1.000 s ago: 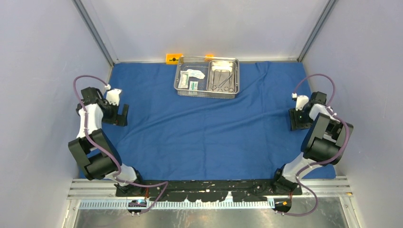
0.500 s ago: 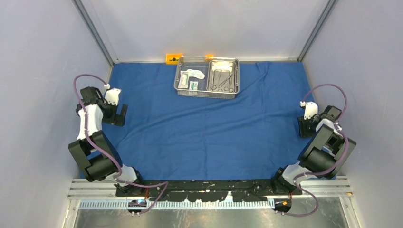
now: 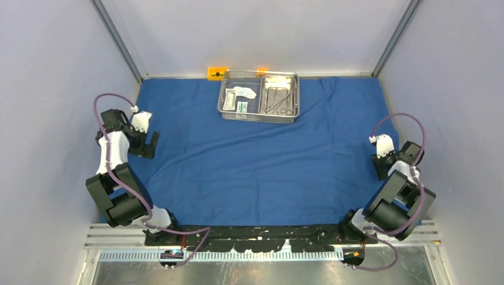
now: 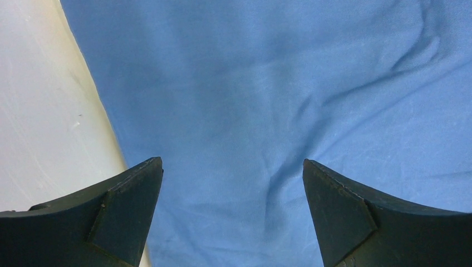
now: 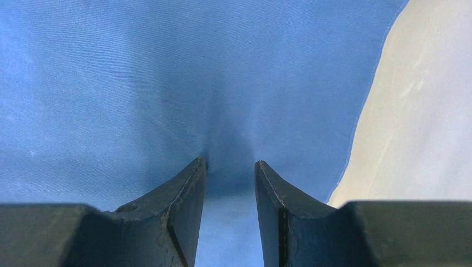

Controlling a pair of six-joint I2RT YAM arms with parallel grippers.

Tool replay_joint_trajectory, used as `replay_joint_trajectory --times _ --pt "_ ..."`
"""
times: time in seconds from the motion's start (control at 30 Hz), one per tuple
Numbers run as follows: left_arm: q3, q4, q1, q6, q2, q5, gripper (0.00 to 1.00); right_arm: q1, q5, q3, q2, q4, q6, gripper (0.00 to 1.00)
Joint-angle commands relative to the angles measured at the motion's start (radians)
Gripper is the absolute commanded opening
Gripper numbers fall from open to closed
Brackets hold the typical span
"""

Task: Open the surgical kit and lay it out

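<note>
Cloth [image 3: 255,166] lies spread; our left gripper [image 4: 232,162] gapes wide at nine o'clock, right gripper [image 5: 231,162] narrow at three, grip unclear.

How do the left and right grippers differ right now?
The left gripper has its jaws spread wide; the right gripper has its jaws drawn in to a narrow gap. The left gripper sits by the left edge of the blue cloth wrap, the right gripper by its right edge, slightly nearer the arm bases. Both point down at bare cloth.
</note>
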Motion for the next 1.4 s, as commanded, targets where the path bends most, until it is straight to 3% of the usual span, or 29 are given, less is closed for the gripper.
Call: replay_joint_trajectory --times 0.0,0.33,0.7,0.97,1.2,1.37 --pt "0.001 0.035 -0.004 0.013 0.012 -0.006 1.00 -0.037 0.225 -0.163 -0.030 -0.342 -0.085 0.44" --pt "0.015 0.046 -0.003 0.014 0.066 0.005 1.00 -0.037 0.270 -0.168 -0.181 -0.474 -0.144 0.45" --pt "0.042 0.043 -0.011 -0.009 0.098 0.028 1.00 -0.034 0.043 0.179 -0.173 -0.697 0.016 0.54" --pt "0.118 0.032 -0.047 -0.127 0.145 0.087 1.00 0.039 -0.143 0.510 -0.019 -0.647 0.345 0.67" --pt "0.184 0.050 -0.087 -0.248 0.183 0.144 1.00 0.286 0.000 0.709 0.206 -0.377 0.686 0.73" --pt "0.208 0.094 -0.098 -0.318 0.203 0.164 1.00 0.401 0.082 0.945 0.456 -0.321 0.814 0.72"
